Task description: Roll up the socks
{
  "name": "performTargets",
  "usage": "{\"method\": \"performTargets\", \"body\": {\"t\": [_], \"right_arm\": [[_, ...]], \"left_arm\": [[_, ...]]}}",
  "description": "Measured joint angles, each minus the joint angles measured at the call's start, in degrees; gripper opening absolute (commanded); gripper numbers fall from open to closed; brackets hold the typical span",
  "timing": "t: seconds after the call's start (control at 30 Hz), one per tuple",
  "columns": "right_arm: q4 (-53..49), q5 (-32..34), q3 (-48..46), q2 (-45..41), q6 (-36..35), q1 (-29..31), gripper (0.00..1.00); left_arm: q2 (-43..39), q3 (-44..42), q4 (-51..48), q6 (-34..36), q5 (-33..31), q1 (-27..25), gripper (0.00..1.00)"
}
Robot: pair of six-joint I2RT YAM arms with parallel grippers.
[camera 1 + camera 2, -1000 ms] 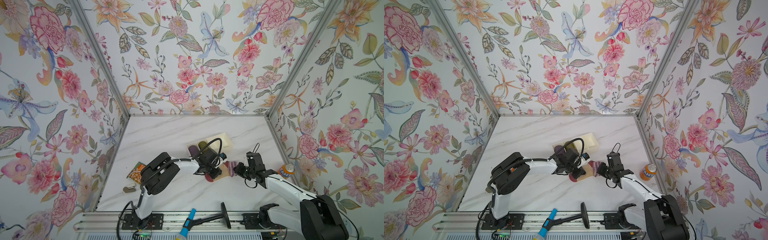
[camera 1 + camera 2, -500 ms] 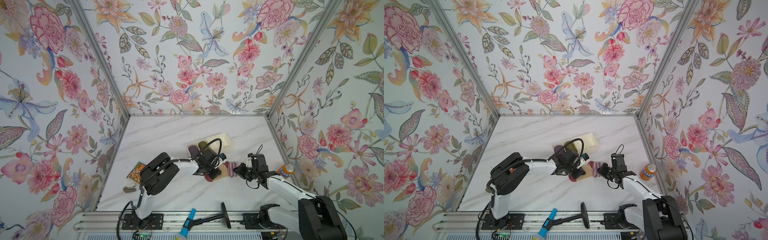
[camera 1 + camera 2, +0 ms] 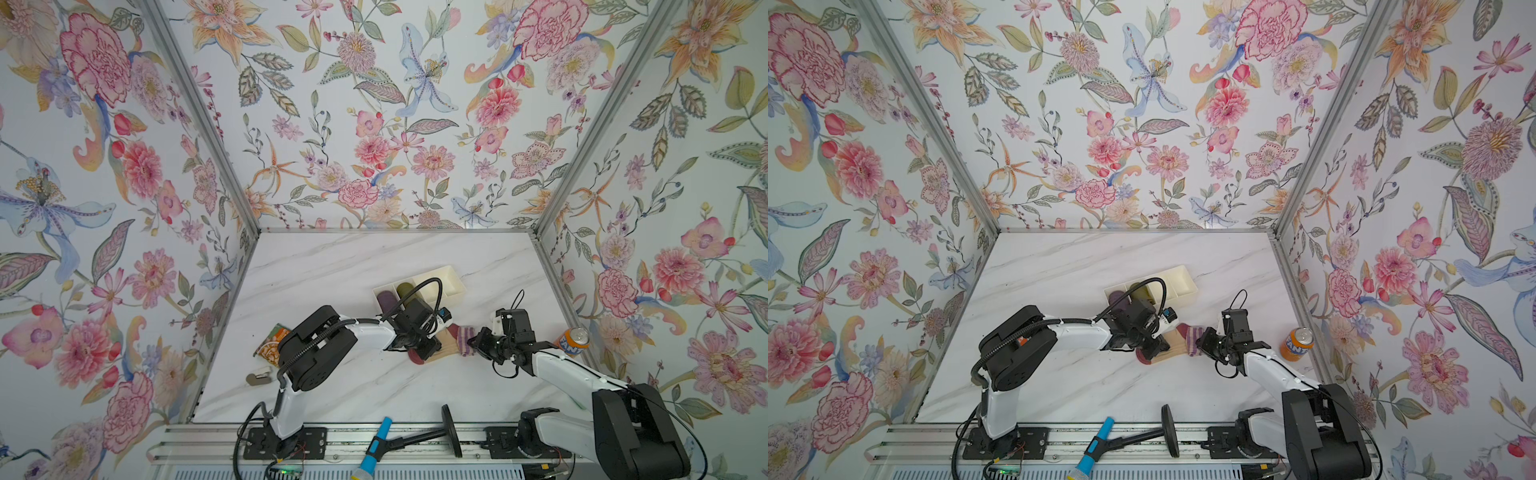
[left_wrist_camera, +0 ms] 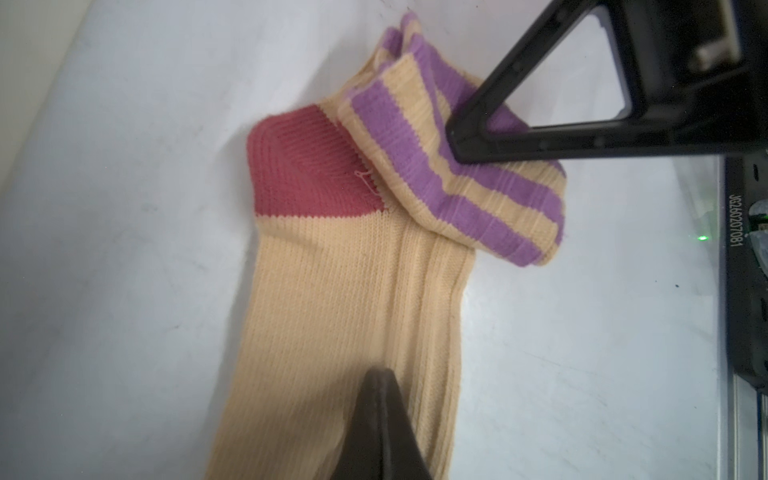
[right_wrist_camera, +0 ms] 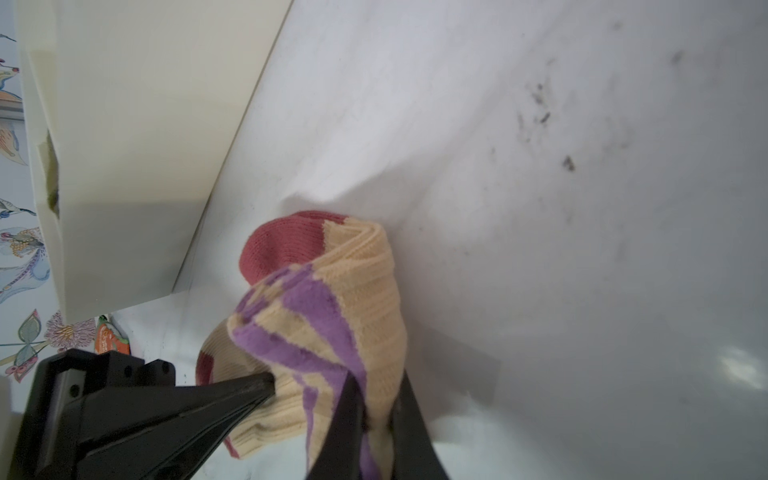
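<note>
Pinned flat to the white marble table (image 3: 353,270) by the clenched left jaws, tips pressing on the foot of the peach-tan ribbed knit socks with maroon heel and purple stripes (image 4: 345,291). Lying between both arms, near the cream divided tray (image 3: 455,284). Probably light, soft and stretchy; likely to spring open if released. Pinched at the striped cuff, doubled over the heel, by the right jaws. Best gripped through every layer at the fold.

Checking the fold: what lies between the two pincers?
Only the socks: flat peach knit and maroon heel run from the left pincer to the striped cuff in the right pincer; left wrist view.
</note>
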Motion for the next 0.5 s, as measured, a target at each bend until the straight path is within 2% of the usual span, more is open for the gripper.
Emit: {"method": "performTargets", "body": {"t": [0.23, 0.5], "right_arm": [[0.02, 0.63, 0.83, 1.46, -0.70, 0.85, 0.05], [0.48, 1.60, 1.20, 1.97, -0.90, 1.81, 0.06]], "left_arm": [[-1.79, -0.07, -4.63, 0.00, 1.97, 0.00, 0.08], [-3.30, 4.28, -9.99, -0.02, 3.13, 0.07, 0.08]]}}
